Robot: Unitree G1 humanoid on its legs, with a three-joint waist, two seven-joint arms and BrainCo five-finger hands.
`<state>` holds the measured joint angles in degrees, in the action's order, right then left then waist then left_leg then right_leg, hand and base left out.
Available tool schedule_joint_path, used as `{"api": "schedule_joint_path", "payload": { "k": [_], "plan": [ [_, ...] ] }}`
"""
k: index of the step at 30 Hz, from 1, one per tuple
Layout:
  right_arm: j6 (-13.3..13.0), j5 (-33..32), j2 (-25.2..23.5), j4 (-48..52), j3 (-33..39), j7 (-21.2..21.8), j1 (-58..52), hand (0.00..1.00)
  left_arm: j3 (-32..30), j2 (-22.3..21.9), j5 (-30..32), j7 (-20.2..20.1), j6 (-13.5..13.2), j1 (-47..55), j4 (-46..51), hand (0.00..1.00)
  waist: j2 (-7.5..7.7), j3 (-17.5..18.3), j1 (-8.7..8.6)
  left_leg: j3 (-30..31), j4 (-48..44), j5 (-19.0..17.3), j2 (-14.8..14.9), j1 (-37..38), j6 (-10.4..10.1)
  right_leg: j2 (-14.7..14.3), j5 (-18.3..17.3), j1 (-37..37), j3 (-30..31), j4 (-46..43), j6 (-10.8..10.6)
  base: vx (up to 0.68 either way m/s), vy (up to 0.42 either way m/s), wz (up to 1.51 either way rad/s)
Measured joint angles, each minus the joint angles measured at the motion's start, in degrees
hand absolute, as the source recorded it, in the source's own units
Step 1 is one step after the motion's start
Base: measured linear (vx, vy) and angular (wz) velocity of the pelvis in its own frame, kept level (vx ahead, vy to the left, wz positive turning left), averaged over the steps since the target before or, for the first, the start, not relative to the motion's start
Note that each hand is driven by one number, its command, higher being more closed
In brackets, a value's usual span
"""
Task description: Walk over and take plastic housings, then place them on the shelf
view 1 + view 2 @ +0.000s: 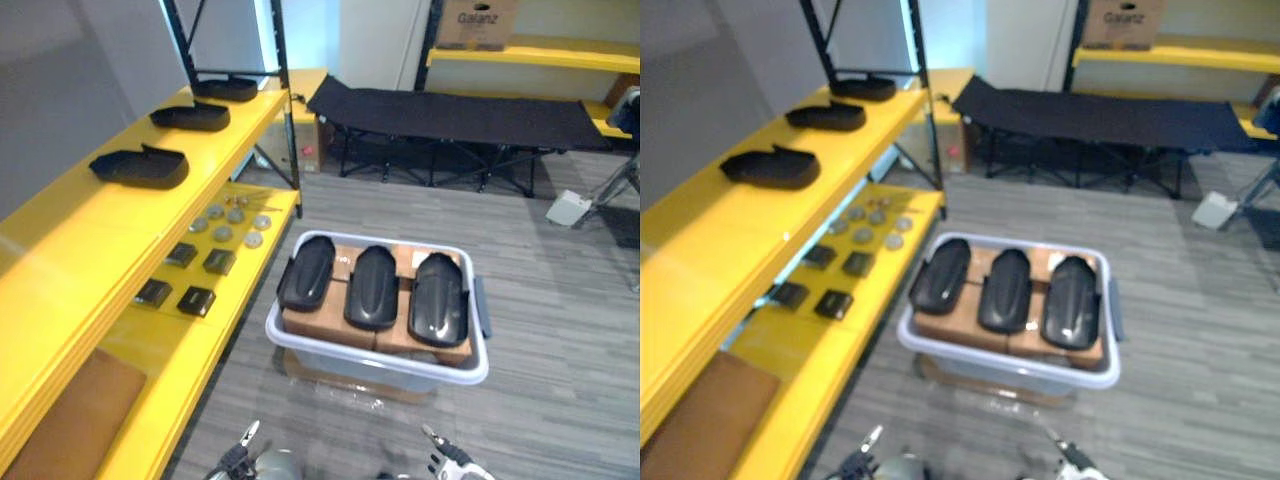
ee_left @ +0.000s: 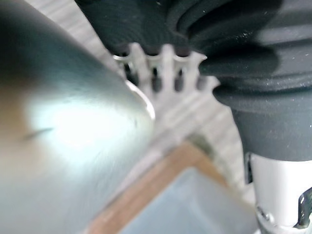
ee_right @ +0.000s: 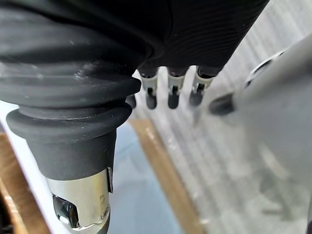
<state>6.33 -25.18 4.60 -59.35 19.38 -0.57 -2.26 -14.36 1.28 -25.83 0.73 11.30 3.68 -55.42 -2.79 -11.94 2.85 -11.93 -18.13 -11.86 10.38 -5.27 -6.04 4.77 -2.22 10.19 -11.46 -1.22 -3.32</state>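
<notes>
Hanging low and empty, the left hand (image 2: pixel 166 63) and right hand (image 3: pixel 171 90) have their fingers loosely apart, gripping nothing. Just ahead, a bin (image 1: pixel 350 362) on the floor carries three housings (image 1: pixel 372 287) side by side atop boxes (image 1: pixel 330 322), raised to rim height, probably for an easy grab. Left of it runs the shelf (image 1: pixel 90 225), with small parts (image 1: pixel 205 262) on its lower level and three shelved housings (image 1: pixel 140 166) spaced along the top, leaving bare room nearer. A cot (image 1: pixel 450 115) stands beyond, well clear.

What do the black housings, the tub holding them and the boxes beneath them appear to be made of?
Housings: probably moulded plastic, black with glossy highlights. Tub: pale, slightly translucent plastic with a smooth rolled rim. Boxes: seemingly cardboard, brown and matte.
</notes>
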Motion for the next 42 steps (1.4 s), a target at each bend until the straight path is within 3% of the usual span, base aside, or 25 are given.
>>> {"api": "schedule_joint_path", "payload": {
  "k": [1, 2, 9, 14, 17, 19, 21, 24, 26, 28, 31, 36, 42],
  "plan": [
    [0.14, 0.02, 0.3, 0.02, 0.47, -0.73, -0.58, 0.0, -0.07, 0.05, 0.03, 0.01, -0.12, 0.11, -0.23, 0.0, -0.13, 0.07, 0.08, -0.08, 1.92, 4.83, -0.03, 0.26, -0.06, 0.16, -0.48, 0.41, 0.39, -0.02, -0.72, 0.21, 0.097, -0.06],
    [0.22, 0.22, -4.19, 2.8, 1.89, -1.57, -6.66, 0.0, 2.21, 1.77, 4.35, -0.33, -2.45, -0.04, 0.27, 0.0, 4.88, 1.99, 0.45, -4.17, 14.86, 12.67, -6.06, 7.15, 1.8, 5.63, -2.35, -0.72, -0.54, -0.81, -3.92, 0.06, 0.036, -0.05],
    [-0.11, 0.01, -4.34, 2.79, 1.36, -1.45, -6.47, 0.0, 2.2, 1.72, 4.39, 0.28, -2.85, -0.04, 0.28, 0.0, 5.35, 1.55, 0.46, -3.72, 17.44, 13.62, -7.11, 7.32, 1.78, 6.51, -2.7, -1.32, -1.48, -1.52, -4.37, 0.03, 0.009, 0.05],
    [-3.67, -4.39, -5.46, 2.58, -0.21, -1.76, -5.99, 0.0, 4.67, 2.76, 4.48, 3.1, -6.37, -0.06, 0.25, 0.0, 6.44, 0.22, -0.25, -3.19, 23.15, 15.33, -10.1, 8.54, 2.6, 9.41, -3.45, -3.17, -2.73, -4.07, -6.53, 0.06, 0.08, 0.1],
    [-4.3, -7.88, -5.9, 2.46, -0.5, -2.54, -5.25, 0.0, 6.49, 3.82, 4.41, 5.86, -8.25, -0.26, 0.09, 0.0, 7.2, -1.4, -0.59, -4.29, 23.24, 13.93, -9.86, 9.85, 3.72, 10.29, -2.4, -5.78, -2.83, -10.31, -8.66, 0.04, 0.114, -0.16],
    [-4.76, -10.76, -6.52, 2.15, -0.29, -3.78, -5.34, 0.0, 7.22, 4.67, 4.5, 6.77, -8.85, -0.36, -0.09, 0.0, 7.28, -2.5, -0.87, -4.33, 23.25, 13.63, -8.21, 10.28, 3.59, 9.39, -0.93, -8.07, -2.78, -14.11, -7.87, 0.03, 0.062, -0.05],
    [-4.81, -14.0, -7.19, 1.14, 0.21, -5.93, -5.72, 0.0, 7.46, 6.16, 6.84, 7.1, -9.17, -1.19, -0.46, 0.0, 9.01, -3.1, -0.77, -4.8, 23.24, 13.46, -6.65, 10.07, 2.67, 7.51, -1.25, -8.52, -2.43, -9.75, -6.7, 0.05, 0.018, -0.11],
    [-4.75, -14.09, -6.91, -0.02, 0.23, -7.72, -5.07, 0.0, 7.77, 6.86, 8.28, 7.17, -9.95, -2.57, -1.79, 0.0, 10.58, -3.86, -0.54, -7.61, 23.11, 13.14, -7.34, 10.0, 2.14, 6.39, 3.55, -11.08, 1.08, -5.48, -4.55, 0.05, -0.022, -0.48],
    [-4.79, -14.05, -6.14, -0.31, 0.36, -8.62, -3.91, 0.0, 8.03, 6.74, 8.07, 7.21, -10.28, -3.31, -2.06, 0.0, 10.53, -4.04, -0.82, -9.76, 22.85, 13.17, -7.76, 9.14, 2.17, 5.89, 3.48, -11.75, 3.41, -2.55, -4.42, 0.1, -0.069, -0.71],
    [-5.43, -13.99, -5.14, -0.25, 1.62, -9.37, -2.37, 0.0, 8.37, 6.17, 7.82, 7.11, -11.11, -5.14, -1.99, 0.0, 9.33, -6.6, -1.5, -10.73, 22.11, 13.06, -7.75, 8.44, 2.28, 5.68, 3.56, -12.44, 4.95, -1.32, -4.43, 0.05, -0.072, -0.51],
    [-8.84, -12.19, -3.67, 0.47, 2.04, -9.96, -0.01, 0.0, 8.93, 5.4, 7.77, 7.07, -11.6, -7.37, -0.43, 0.0, 8.05, -11.15, -2.8, -9.63, 14.4, 8.07, -5.63, 6.14, 1.94, 4.74, 3.69, -13.87, 7.4, -3.39, -4.39, -0.02, -0.04, -0.45],
    [-18.93, -12.57, -2.49, 5.93, 3.1, -17.02, 1.9, 0.0, 11.16, 6.47, 4.13, 7.52, -12.45, -8.72, 2.93, 0.0, 9.18, -13.41, -3.44, -9.03, 0.88, 1.09, -3.17, -2.36, 2.73, 4.52, 4.01, -19.64, 8.64, -7.54, -4.23, -0.06, 0.028, -0.19],
    [-29.27, -12.32, 3.1, 19.36, 14.66, -29.74, 3.84, 0.0, 11.78, 10.65, 3.69, 9.69, -12.46, -8.51, 2.77, 0.0, 8.94, -14.81, -3.87, -3.66, -2.36, -0.4, -3.63, -8.24, 3.62, 5.92, 5.4, -21.23, 3.35, -9.26, -3.53, -0.07, 0.069, 0.4]
  ]
}}
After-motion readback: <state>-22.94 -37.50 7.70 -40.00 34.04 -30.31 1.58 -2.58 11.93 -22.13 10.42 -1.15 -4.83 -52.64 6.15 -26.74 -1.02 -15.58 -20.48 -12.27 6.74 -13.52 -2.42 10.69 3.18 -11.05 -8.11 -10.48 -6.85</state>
